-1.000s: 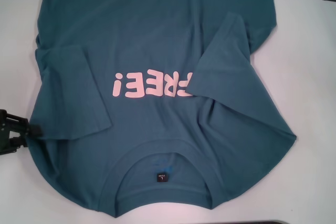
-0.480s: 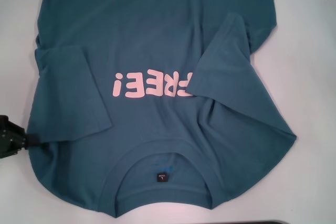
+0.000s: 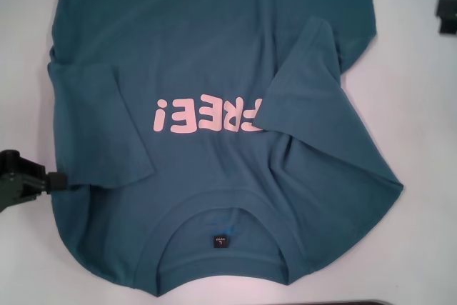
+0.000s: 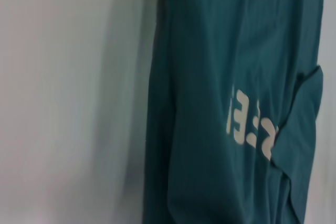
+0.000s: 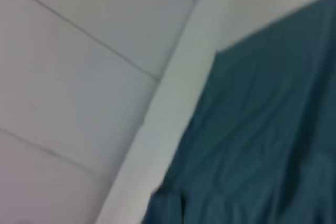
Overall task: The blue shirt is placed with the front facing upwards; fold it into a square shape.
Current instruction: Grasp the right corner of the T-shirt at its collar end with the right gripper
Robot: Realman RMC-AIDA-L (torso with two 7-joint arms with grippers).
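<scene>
The blue shirt [image 3: 214, 48] lies flat on the white table, front up, with its collar [image 3: 221, 248] nearest me and the pink lettering [image 3: 207, 116] across the chest. Both short sleeves are folded inward over the body, one on the left [image 3: 100, 126] and one on the right [image 3: 314, 83]. My left gripper [image 3: 32, 180] is low at the shirt's left edge, its tip touching the cloth just below the folded sleeve. Only a dark corner of my right gripper [image 3: 447, 16] shows at the far right edge, off the shirt. The left wrist view shows the shirt [image 4: 210, 77] with part of the lettering.
Bare white table [image 3: 421, 119] flanks the shirt on both sides. The right wrist view shows the shirt's hem [image 5: 262, 145], the table's far edge [image 5: 173, 103] and tiled floor beyond. A dark strip [image 3: 357, 303] lies at the table's near edge.
My left gripper has moved right and drawn the shirt's left edge inward with it. My right gripper has dropped from the top right corner to lower on the right edge.
</scene>
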